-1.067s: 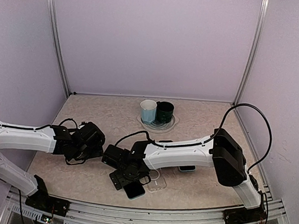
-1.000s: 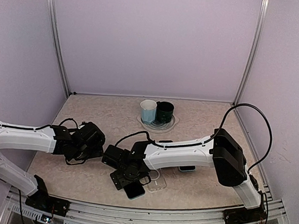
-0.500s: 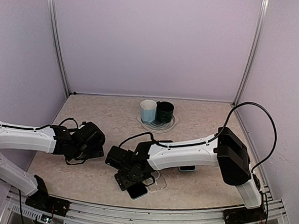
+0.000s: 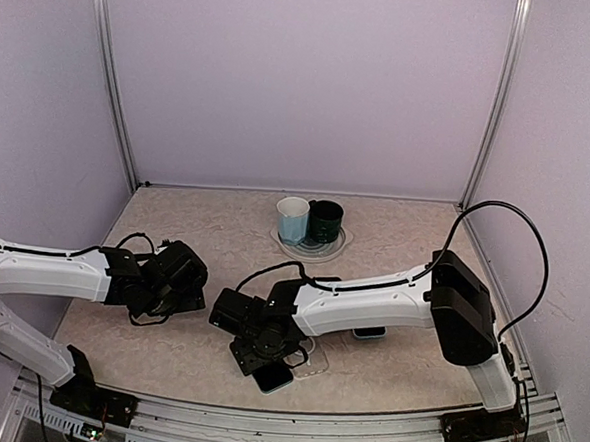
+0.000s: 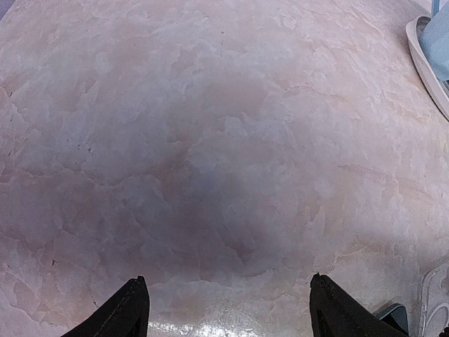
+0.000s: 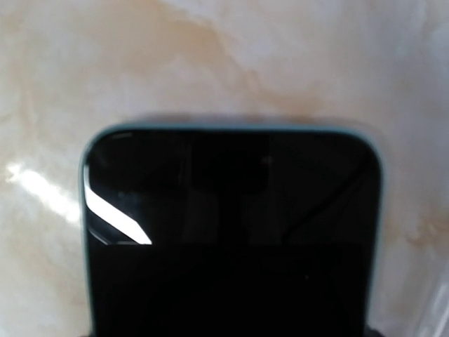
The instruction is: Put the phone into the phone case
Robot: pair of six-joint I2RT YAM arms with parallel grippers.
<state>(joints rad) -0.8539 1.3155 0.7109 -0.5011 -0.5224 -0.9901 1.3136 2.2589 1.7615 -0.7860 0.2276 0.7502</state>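
The phone lies flat near the table's front edge, black screen up with a pale teal rim. It fills the lower middle of the right wrist view. My right gripper is low over its far end, and the jaws grip it. The clear phone case lies just right of the phone, partly under the right arm. My left gripper hovers to the left, open over bare table, holding nothing.
A pale blue cup and a dark green cup stand on a plate at the back centre. A teal-edged flat object shows under the right forearm. The plate's rim shows in the left wrist view.
My right gripper has shifted slightly right over the phone, which has slid a little to the right. The left arm has not moved.
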